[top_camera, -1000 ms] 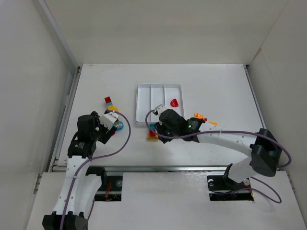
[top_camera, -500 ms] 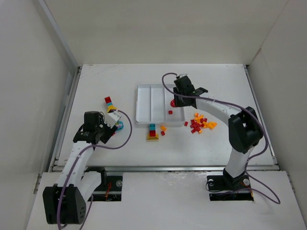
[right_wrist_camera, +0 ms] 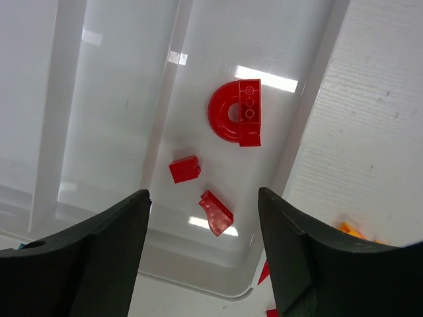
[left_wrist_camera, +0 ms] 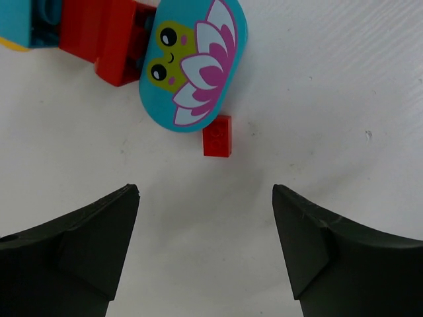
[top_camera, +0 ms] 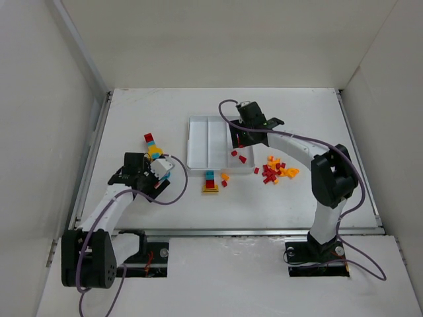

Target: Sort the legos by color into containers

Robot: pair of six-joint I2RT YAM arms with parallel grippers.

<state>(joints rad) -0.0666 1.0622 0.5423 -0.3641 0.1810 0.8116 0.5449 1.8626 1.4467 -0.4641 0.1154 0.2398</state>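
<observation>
Right claw (right_wrist_camera: 203, 194), released, above 3 red legos (right_wrist_camera: 184, 169) in tray (right_wrist_camera: 119, 79); left claw (left_wrist_camera: 205, 190) released before red brick (left_wrist_camera: 217, 135).

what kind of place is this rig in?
Probably a lab test cell: a white table boxed in by plain walls, holding a divided tray and loose legos.

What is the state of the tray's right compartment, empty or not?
Not empty: the right compartment holds three red bricks, among them an arch, as the right wrist view shows.
</observation>
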